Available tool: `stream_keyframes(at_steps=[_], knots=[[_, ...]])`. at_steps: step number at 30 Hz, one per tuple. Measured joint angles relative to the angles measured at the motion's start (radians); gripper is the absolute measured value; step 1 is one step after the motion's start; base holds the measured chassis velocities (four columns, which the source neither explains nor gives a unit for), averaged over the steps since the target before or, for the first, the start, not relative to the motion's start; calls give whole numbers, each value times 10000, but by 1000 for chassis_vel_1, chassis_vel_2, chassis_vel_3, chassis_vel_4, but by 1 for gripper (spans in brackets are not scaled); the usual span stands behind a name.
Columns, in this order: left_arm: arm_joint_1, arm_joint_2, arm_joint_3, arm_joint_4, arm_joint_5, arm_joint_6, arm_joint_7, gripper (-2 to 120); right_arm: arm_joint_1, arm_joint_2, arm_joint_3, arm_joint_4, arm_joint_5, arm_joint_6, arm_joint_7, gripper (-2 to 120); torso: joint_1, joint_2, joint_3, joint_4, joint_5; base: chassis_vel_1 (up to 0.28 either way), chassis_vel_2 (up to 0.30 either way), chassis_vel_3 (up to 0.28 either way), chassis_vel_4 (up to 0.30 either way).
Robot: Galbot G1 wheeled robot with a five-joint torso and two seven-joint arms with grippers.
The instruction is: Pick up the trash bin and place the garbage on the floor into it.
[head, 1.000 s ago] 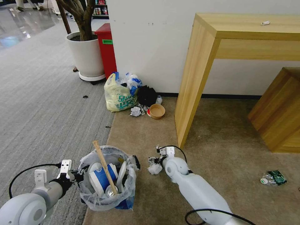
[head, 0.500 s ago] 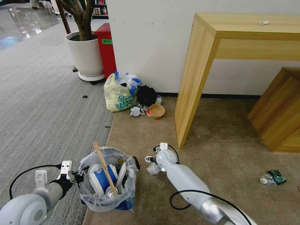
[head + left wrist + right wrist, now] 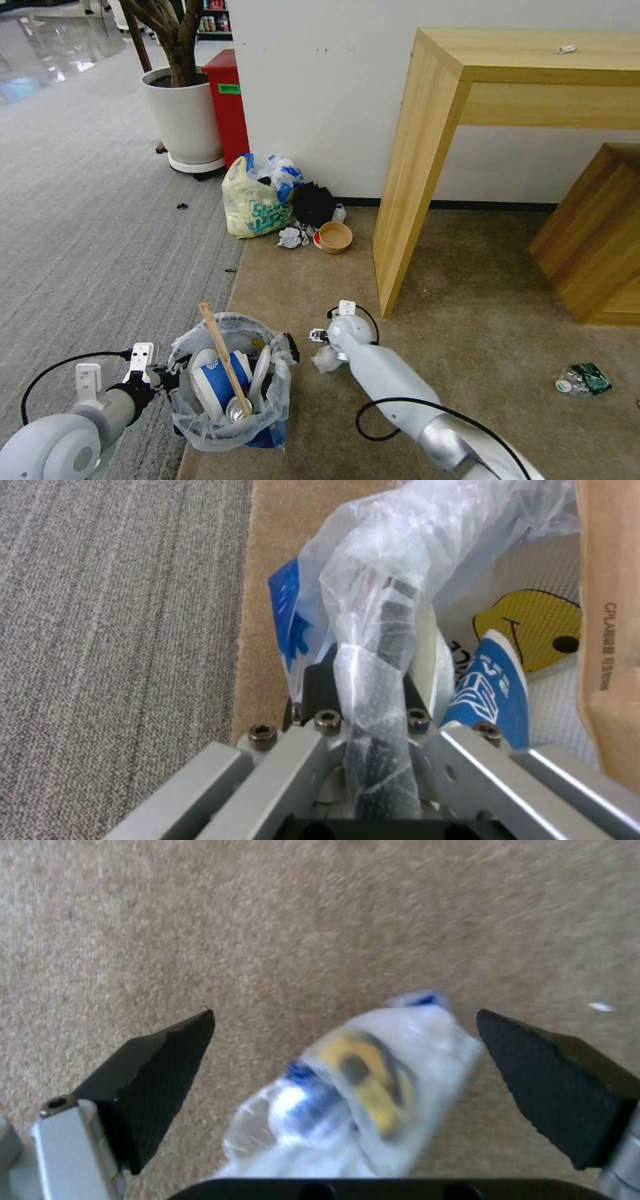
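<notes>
Two black fingers of the right gripper stand spread wide, one on each side of a crumpled whitish plastic bag with yellow and blue print; neither pad touches it, so nothing is held yet. Bag lies on the floor, the beige carpet, tilted across the gap between the jaws. In the head view the right gripper sits low over that whitish piece, just beside the trash bin. Left gripper is closed on the bin's rim, bag liner pinched in with it; in the head view the left gripper holds the bin's near-left edge at the seam between grey ribbed carpet and beige. Bin already holds a blue-white paper cup, a wooden stick leaning up out of it, and a can. Judgement for this step: go down until the pads bracket the bag's widest part, close slowly since thin plastic will buckle and may squirt sideways, then check the grip before lifting. Keep the left hold steady and the bin mouth clear; the stick could block the drop. Remaining garbage: a bowl and crumpled paper near the yellowish bag, a green wrapper far right
</notes>
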Motion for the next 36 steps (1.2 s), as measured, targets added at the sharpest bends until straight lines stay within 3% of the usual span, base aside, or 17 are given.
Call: stream_keyframes(at_steps=[7,9,16,29,36], knots=[[-31,8,5,65,24,0,41,0,-232,-203,-176,1090,1680,17,1464,100,0,0,0,3,1,0,0,0,0],[-42,11,4,65,24,0,48,0,-188,79,-186,848,2261,222,2089,100,0,0,-1,4,1,0,0,0,0],[-7,-20,-27,38,41,0,52,0,-101,598,-215,80,2673,617,2759,100,0,0,0,4,-1,0,0,0,0],[20,-18,-46,5,47,0,58,0,21,998,-7,-887,2356,906,2564,100,0,0,0,3,-1,0,0,0,0],[-34,25,-35,12,38,0,54,0,152,1157,143,-1356,2097,1090,2319,72,0,0,0,3,0,0,0,0,0]])
